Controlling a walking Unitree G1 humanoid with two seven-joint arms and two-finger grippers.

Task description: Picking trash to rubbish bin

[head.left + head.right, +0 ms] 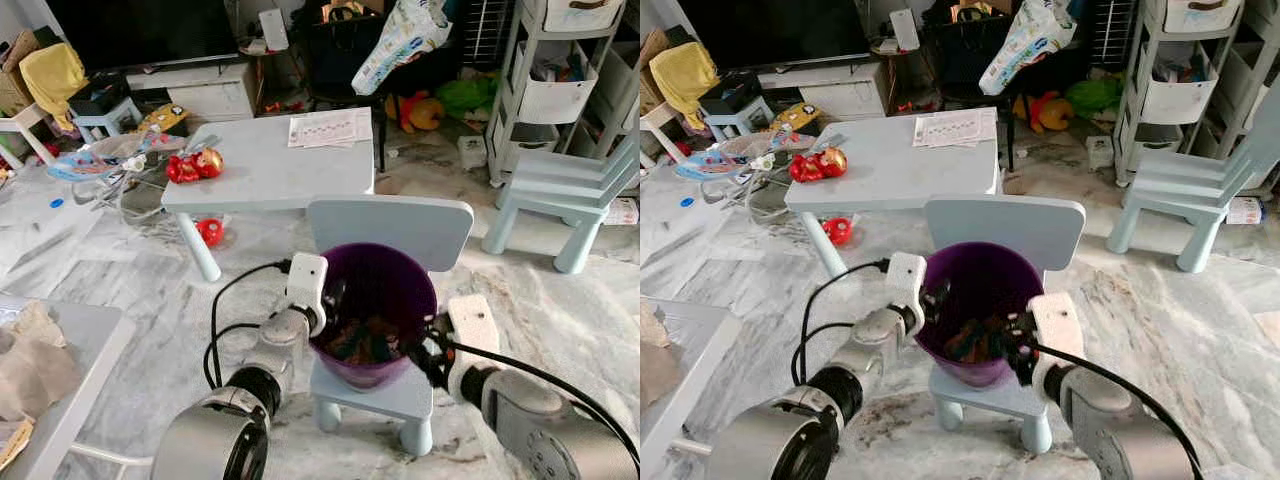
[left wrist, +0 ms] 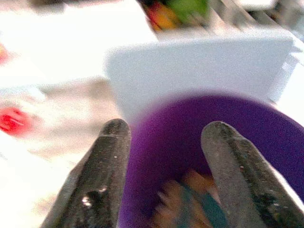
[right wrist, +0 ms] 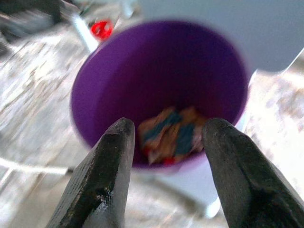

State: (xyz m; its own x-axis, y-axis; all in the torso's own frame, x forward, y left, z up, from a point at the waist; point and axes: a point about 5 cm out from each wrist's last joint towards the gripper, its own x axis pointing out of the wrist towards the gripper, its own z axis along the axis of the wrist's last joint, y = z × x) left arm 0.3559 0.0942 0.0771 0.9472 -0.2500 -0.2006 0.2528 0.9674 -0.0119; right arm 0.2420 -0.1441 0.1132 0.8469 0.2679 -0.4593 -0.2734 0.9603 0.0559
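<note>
Bin: a purple rubbish bin [image 1: 372, 315] is stood on the seat of a small pale-blue chair [image 1: 392, 228], directly before the robot
Trash in bin: crumpled wrappers [image 3: 172, 133] in orange, teal and red are seen lying at the bottom, so at least one piece is judged already binned
Left pincer [image 1: 327, 300]: held at the bin's left rim, one finger inside and one outside the wall; fingers spread, nothing gripped
Right pincer [image 3: 166, 142]: held at the bin's right rim, fingers parted and empty, pointed into the bin
Desk [image 1: 270, 165]: red toys [image 1: 193, 165] and a sheet of paper [image 1: 330, 127] are left on it, beyond the chair
Floor: a red object [image 1: 210, 231] is left under the desk's edge
Remaining: whether these count as trash cannot be told; if so, more collection is judged outstanding
</note>
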